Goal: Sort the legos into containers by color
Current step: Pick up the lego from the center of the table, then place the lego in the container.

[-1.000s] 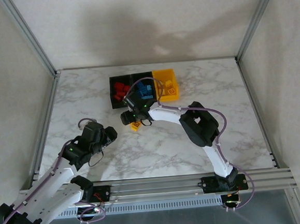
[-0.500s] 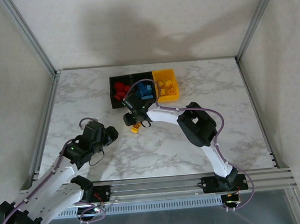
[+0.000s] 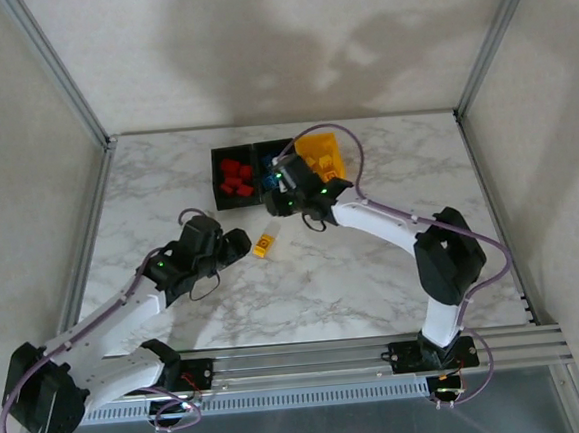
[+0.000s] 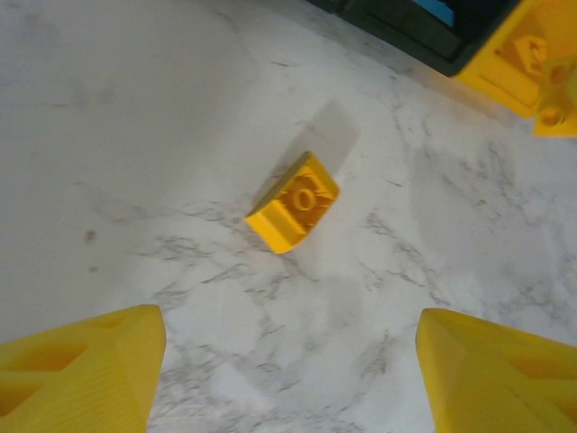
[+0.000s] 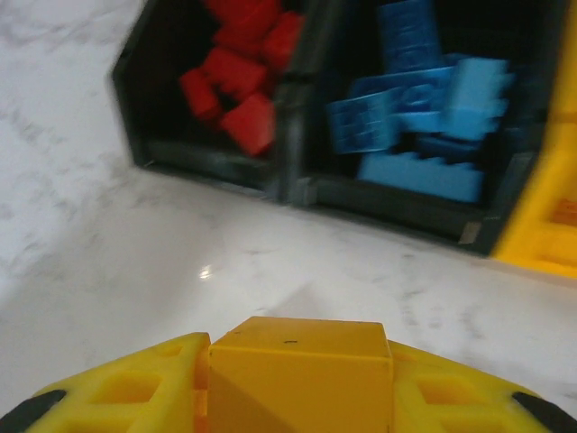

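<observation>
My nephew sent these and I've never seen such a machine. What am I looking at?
Two robot arms are bolted to a marble-patterned table. The wide picture is from a camera above; the two close-ups come from cameras on the wrists. Three joined bins stand at the back: one holds red bricks, one blue bricks, the third is a yellow bin. The left end effector hangs open over a loose yellow brick on the table. The right end effector grips a second yellow brick near the bins.

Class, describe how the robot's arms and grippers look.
The left arm and right arm have white links with black joints. Lilac cables loop along them, small green lights glow near the wrists, and the fingers are yellow plastic.
</observation>
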Robot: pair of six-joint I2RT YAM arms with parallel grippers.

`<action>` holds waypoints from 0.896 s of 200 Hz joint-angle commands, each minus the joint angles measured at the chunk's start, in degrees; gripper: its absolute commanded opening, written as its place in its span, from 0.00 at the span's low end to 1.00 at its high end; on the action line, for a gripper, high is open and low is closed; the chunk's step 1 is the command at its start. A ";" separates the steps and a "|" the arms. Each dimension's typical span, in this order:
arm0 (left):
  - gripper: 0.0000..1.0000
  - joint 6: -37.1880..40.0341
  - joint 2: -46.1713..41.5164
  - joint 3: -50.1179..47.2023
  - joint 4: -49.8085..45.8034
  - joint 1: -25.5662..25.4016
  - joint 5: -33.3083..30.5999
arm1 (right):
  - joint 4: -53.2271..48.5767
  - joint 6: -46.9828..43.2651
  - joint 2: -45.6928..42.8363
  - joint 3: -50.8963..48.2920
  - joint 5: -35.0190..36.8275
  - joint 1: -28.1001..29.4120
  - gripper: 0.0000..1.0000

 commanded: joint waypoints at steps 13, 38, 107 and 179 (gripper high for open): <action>0.73 0.97 6.30 4.99 5.06 -3.58 0.44 | 0.72 1.37 -0.40 -1.42 0.33 -7.82 0.41; 0.73 1.03 9.94 7.50 5.64 -5.29 -0.18 | 1.12 2.28 3.19 1.77 -0.65 -12.40 0.41; 0.73 1.58 12.25 8.20 4.71 -5.88 -1.29 | -1.46 3.13 17.33 17.02 -2.75 -18.18 0.43; 0.73 1.45 10.80 6.97 3.15 -5.88 -3.00 | -5.06 4.14 25.93 27.26 -2.23 -19.27 0.49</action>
